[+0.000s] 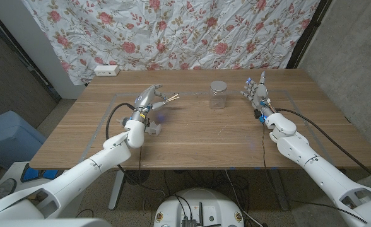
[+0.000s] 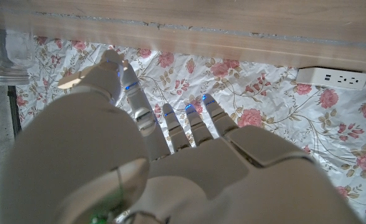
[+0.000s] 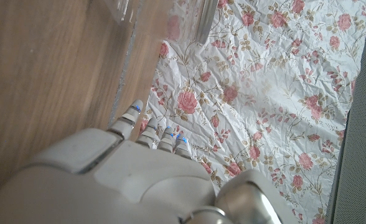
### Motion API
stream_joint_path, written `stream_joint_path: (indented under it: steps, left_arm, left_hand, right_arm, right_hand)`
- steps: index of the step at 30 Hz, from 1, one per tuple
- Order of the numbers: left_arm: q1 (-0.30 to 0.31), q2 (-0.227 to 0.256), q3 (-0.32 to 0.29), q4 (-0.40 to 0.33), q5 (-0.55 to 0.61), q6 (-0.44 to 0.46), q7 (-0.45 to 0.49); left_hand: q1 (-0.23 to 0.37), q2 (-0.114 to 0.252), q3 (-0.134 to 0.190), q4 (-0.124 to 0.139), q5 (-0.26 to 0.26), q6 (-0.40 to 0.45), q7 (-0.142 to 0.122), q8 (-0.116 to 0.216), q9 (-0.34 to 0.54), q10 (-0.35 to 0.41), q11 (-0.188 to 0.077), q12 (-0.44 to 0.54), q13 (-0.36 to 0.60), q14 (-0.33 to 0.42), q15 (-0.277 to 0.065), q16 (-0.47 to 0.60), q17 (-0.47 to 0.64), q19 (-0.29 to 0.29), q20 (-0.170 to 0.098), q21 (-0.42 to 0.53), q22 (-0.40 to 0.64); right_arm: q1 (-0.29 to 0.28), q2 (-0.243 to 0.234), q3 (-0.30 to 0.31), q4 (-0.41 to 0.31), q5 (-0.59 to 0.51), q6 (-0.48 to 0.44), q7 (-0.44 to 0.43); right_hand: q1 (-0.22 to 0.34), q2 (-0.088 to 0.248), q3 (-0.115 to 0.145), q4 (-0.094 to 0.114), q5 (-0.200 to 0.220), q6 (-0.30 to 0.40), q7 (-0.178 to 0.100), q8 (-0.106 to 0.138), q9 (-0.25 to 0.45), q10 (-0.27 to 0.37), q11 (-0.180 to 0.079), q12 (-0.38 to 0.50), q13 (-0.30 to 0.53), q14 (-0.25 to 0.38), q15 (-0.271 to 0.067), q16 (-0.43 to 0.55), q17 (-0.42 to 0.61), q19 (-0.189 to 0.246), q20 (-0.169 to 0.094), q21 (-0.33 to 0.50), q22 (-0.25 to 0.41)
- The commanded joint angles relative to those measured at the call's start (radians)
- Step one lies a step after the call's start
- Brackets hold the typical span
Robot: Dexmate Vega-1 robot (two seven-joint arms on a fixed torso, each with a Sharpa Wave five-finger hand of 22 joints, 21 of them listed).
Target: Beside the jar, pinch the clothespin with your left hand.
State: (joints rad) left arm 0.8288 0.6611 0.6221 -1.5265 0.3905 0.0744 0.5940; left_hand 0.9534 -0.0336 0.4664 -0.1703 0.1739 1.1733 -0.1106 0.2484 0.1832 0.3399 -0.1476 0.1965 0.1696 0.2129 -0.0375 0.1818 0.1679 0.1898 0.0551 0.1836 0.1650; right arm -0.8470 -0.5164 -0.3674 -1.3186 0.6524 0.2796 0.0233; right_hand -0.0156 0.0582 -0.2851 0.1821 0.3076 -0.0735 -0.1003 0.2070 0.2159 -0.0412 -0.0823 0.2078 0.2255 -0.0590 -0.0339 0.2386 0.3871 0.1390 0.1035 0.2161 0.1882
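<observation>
Bare bench [image 1: 192, 135] lay across the frame's centre between both hands; only the jar [image 1: 218, 94], upper centre, stood in the way.

Power strip [image 1: 106, 70], floral cloth [image 1: 192, 31].

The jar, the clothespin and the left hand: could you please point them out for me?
jar [image 1: 218, 94], head view, glass body.
clothespin [image 1: 171, 98], head view, wooden prongs.
left hand [image 1: 149, 99], head view, back of hand.
</observation>
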Motion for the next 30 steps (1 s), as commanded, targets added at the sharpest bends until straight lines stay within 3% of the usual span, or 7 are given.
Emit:
stream_joint_path:
  steps: [1,30]
  left_arm:
    - [-0.006,0.002,0.007,0.008,0.012,-0.002,0.005]
    - [-0.006,0.005,0.013,0.009,0.031,-0.017,0.018]
  left_hand:
    - [0.003,0.009,-0.001,-0.001,0.006,0.03,-0.016,0.004,0.004,0.015,0.003,0.002,0.002,0.008,-0.02,0.0,-0.001,0.007,-0.005,0.008,0.006]
    - [0.016,0.015,-0.009,-0.001,0.007,0.031,-0.018,-0.013,0.006,0.017,0.005,-0.006,0.002,0.014,-0.025,-0.002,-0.002,0.016,-0.011,0.008,0.006]
  right_arm:
    - [0.0,0.0,0.0,-0.001,0.0,0.0,-0.001]
    - [-0.001,-0.001,0.0,-0.002,0.0,-0.001,-0.001]
  right_hand:
    - [-0.001,0.071,-0.005,0.0,0.006,-0.003,-0.008,0.006,0.002,0.001,-0.008,0.007,0.002,-0.009,-0.034,0.006,0.003,0.007,0.001,0.004,0.005]
    - [-0.001,0.071,-0.005,0.0,0.005,-0.002,-0.008,0.006,0.002,0.002,-0.007,0.008,0.002,-0.01,-0.036,0.006,0.003,0.006,0.001,0.004,0.005]
